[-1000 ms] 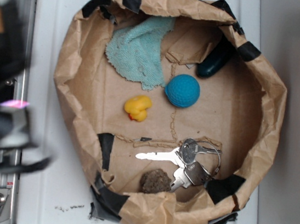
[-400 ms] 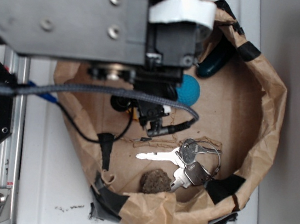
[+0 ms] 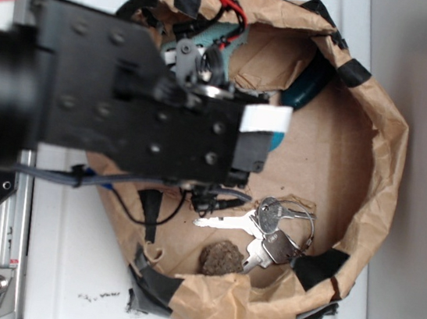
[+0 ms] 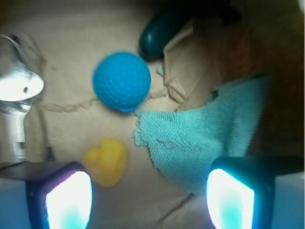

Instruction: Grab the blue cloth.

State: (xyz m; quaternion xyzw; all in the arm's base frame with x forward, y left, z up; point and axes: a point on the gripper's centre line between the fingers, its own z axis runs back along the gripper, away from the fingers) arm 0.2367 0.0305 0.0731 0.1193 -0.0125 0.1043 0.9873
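A white worktop (image 3: pixel 65 266) carries a crumpled brown paper bag (image 3: pixel 385 174) rolled down into a shallow basin, its rim patched with black tape, and everything lies on its flat paper floor. The black arm covers most of the basin's upper left in the exterior view, so the tool (image 4: pixel 150 198) shows only in the wrist view: its two fingers (image 4: pixel 66 200) stand well apart at the lower corners, with bare paper between them and nothing held. The blue cloth (image 4: pixel 200 143) lies ahead of the tool, just beyond its right-hand finger, spread flat with a frayed edge toward the middle and its far side running up the bag wall. A blue dimpled ball (image 4: pixel 122 81) sits farther ahead, just beside the cloth's corner; whether they touch I cannot tell. A yellow duck (image 4: pixel 106 161) rests near the left-hand finger. A dark teal oblong (image 4: pixel 159 36) lies beyond the ball against the wall. Keys (image 3: pixel 263 229) and a brown lump (image 3: pixel 220 257) lie off to the left of the tool, near the taped rim.
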